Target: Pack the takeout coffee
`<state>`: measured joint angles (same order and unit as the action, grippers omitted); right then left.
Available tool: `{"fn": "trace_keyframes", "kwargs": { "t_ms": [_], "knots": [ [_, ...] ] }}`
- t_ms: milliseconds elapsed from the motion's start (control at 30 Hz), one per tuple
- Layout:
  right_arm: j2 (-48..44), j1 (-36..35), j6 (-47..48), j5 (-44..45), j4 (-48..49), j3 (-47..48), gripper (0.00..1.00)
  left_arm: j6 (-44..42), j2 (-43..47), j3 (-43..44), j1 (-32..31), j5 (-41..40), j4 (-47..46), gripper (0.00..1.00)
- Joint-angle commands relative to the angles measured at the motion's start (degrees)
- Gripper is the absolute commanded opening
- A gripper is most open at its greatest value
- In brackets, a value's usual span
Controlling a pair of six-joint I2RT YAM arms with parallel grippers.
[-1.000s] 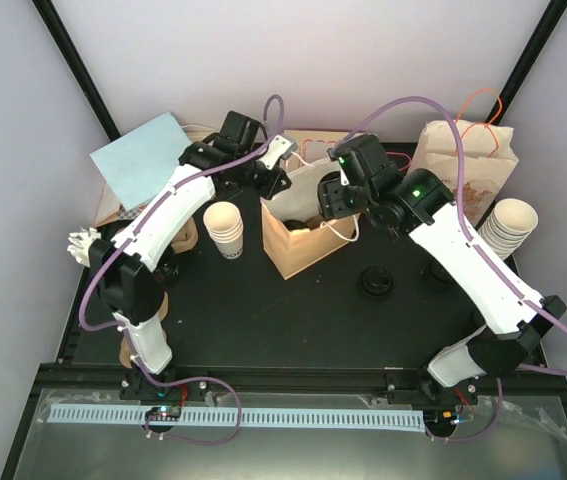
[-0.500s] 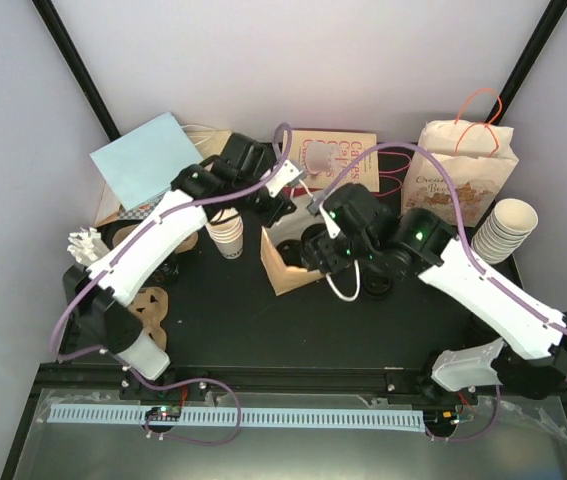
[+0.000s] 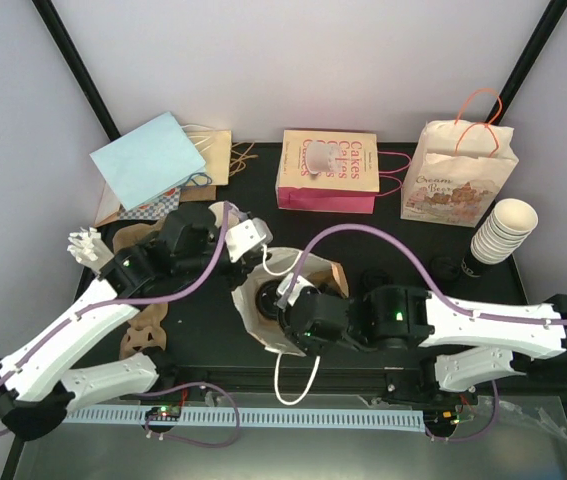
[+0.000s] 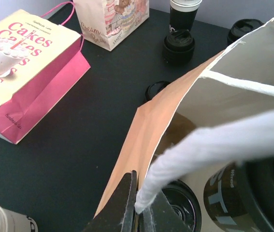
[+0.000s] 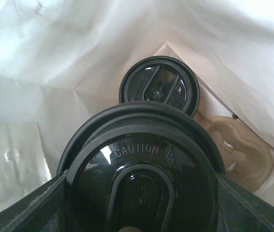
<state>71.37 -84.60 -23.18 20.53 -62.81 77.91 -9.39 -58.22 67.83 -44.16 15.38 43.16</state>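
Note:
The brown paper bag (image 3: 331,272) stands open near the table's front. My left gripper (image 3: 253,248) is shut on its rim and white handle, which shows close up in the left wrist view, where the jaws (image 4: 137,205) pinch the bag wall (image 4: 146,130). My right gripper (image 5: 140,193) reaches down inside the bag, holding the takeout coffee (image 5: 141,159). The coffee's black "CAUTION" lid and dark printed side show. A second black-lidded cup (image 5: 158,87) sits deeper in the bag on a brown pulp carrier (image 5: 243,154). From above, the right fingers are hidden in the bag.
At the back stand a pink Cakes bag (image 3: 328,170), a printed paper bag (image 3: 458,185) and a blue bag (image 3: 148,160). A stack of cream cups (image 3: 503,230), dark cups (image 3: 471,268) and loose black lids (image 3: 375,280) sit on the right. Pulp carriers (image 3: 148,325) lie under the left arm.
The bag has come from mid-table toward the front edge, both arms moving with it. The left jaws closed on its rim. The right gripper sits lower inside the bag.

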Motion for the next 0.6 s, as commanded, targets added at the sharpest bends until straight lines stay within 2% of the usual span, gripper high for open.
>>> {"fn": "trace_keyframes", "kwargs": {
  "t_ms": [0,167,300,567],
  "knots": [
    [0.37,-3.98,-4.12,8.83,3.31,-2.94,0.64,1.06,4.66,-2.64,-2.04,-4.8,-4.52,0.01],
    [0.73,-11.53,-4.84,18.86,9.75,-9.28,0.64,4.21,7.36,-7.24,-8.27,-7.37,-4.14,0.02],
    [4.15,-17.49,-8.31,28.16,9.17,-11.95,0.63,7.06,7.8,-8.68,-15.33,-15.58,-2.91,0.02],
    [10.47,-18.93,-10.09,30.77,5.67,-8.85,0.63,13.35,0.48,-2.72,-17.71,-20.33,6.38,0.02]
  ]
}}
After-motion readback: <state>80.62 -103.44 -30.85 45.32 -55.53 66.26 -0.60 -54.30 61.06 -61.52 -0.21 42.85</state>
